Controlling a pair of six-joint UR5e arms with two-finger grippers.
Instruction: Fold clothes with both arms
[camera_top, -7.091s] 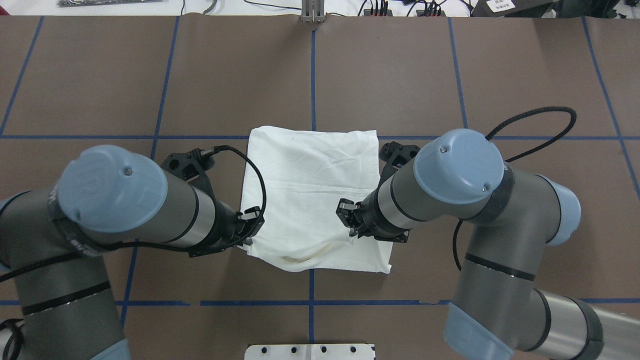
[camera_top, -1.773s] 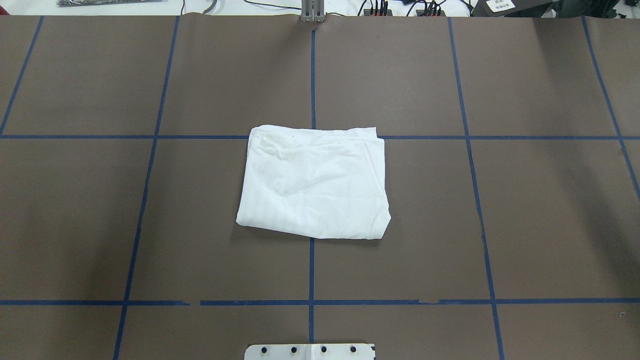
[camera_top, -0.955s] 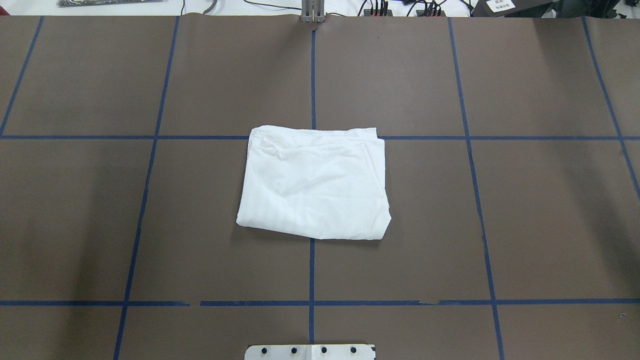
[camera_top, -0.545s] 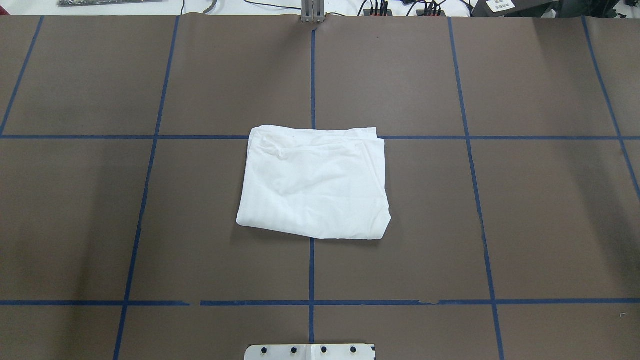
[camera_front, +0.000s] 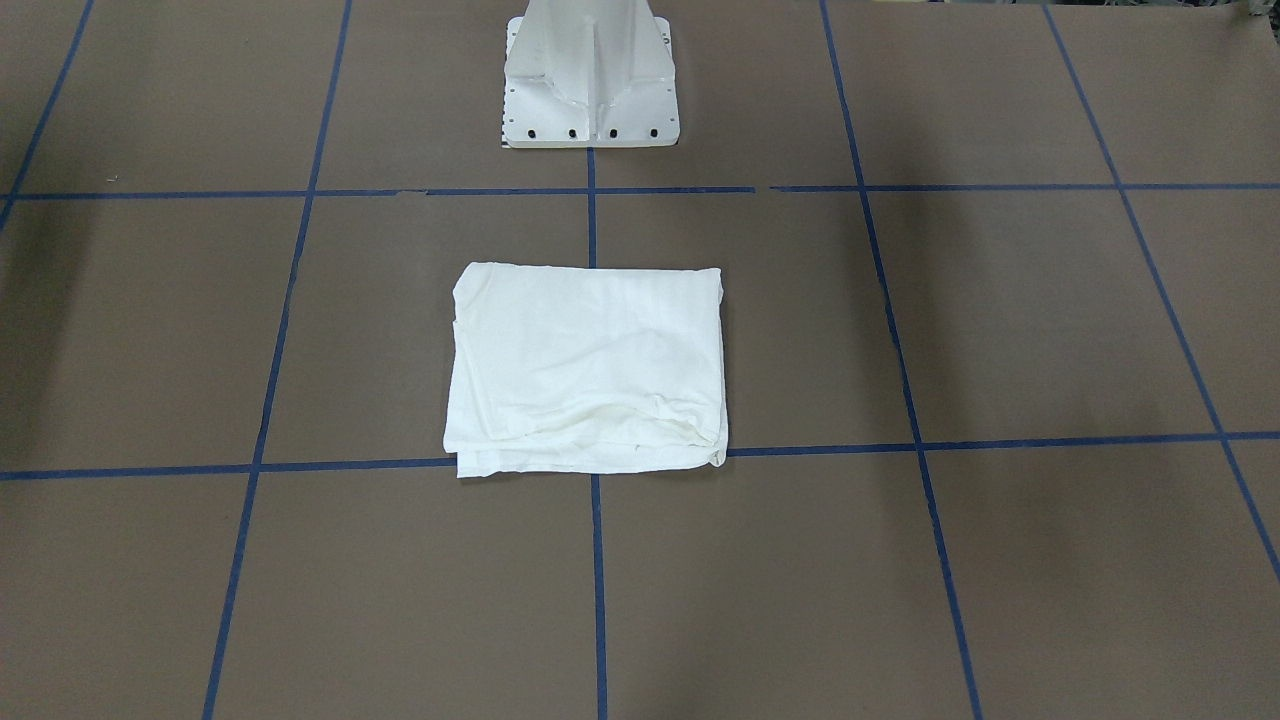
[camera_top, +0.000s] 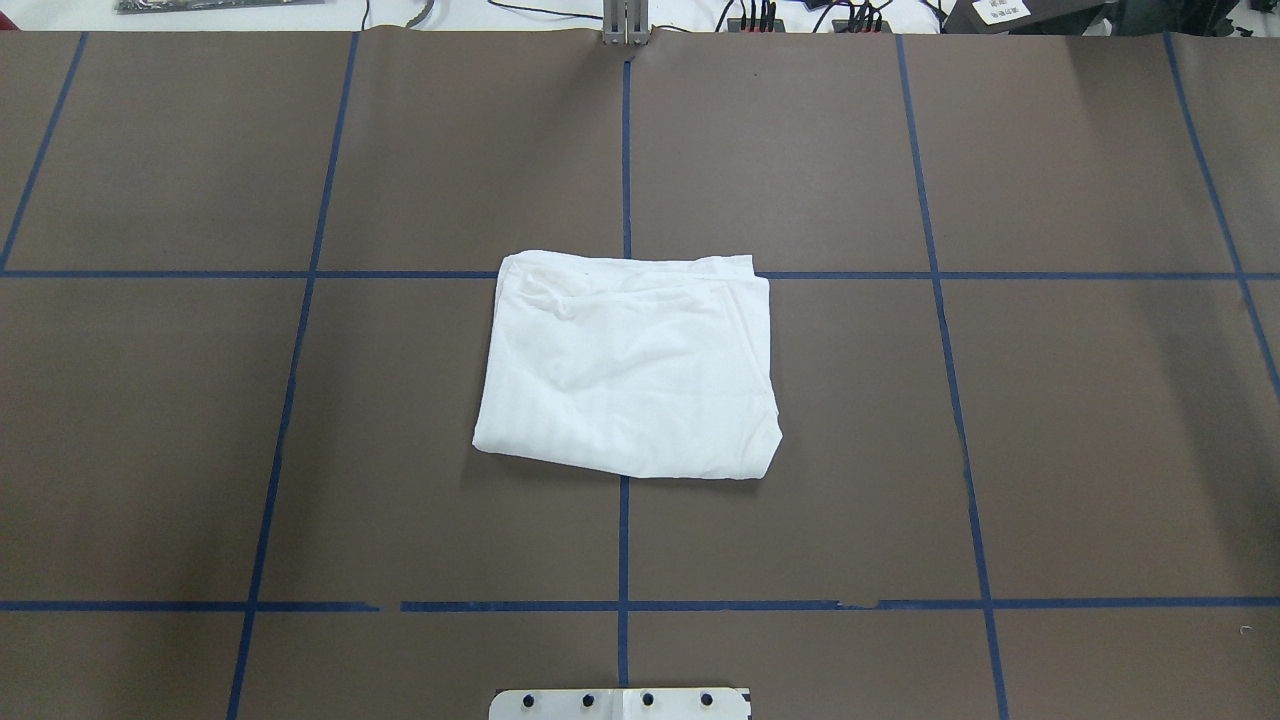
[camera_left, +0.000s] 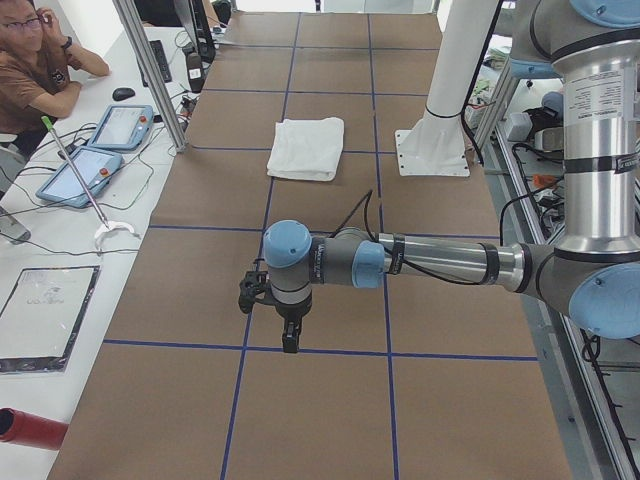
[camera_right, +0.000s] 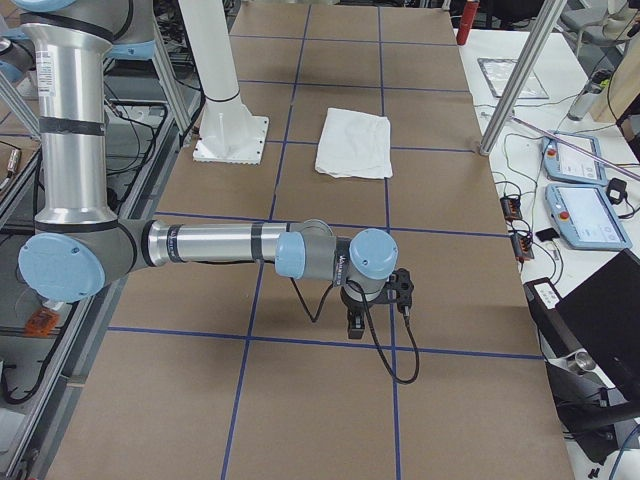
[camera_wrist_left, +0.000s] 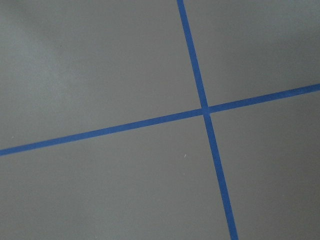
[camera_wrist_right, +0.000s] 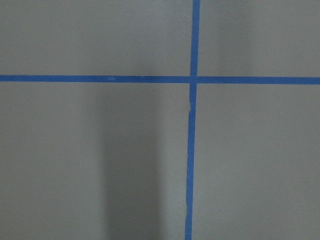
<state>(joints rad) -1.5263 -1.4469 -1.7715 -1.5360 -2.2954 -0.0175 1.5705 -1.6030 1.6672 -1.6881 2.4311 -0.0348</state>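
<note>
The white shirt (camera_top: 630, 365) lies folded in a compact rectangle at the table's middle, with no print, collar or label showing. It also shows in the front view (camera_front: 590, 365) and both side views (camera_left: 308, 148) (camera_right: 354, 142). No arm is in the overhead or front views. The left gripper (camera_left: 288, 337) hangs low over bare table far from the shirt, at the table's left end. The right gripper (camera_right: 355, 323) does the same at the right end. I cannot tell whether either is open or shut. Both wrist views show only brown table and blue tape.
The brown table (camera_top: 200, 450) carries a blue tape grid. The white pedestal (camera_front: 590, 80) stands at the robot's side of the shirt. An operator (camera_left: 30, 65) sits beside teach pendants (camera_left: 85, 170) off the table's far side. A metal post (camera_right: 515, 80) stands there too.
Since 7 s ago both arms left the overhead view and the shirt's near part was folded over into a smaller rectangle. Over the last 2 s only the arms have moved.
</note>
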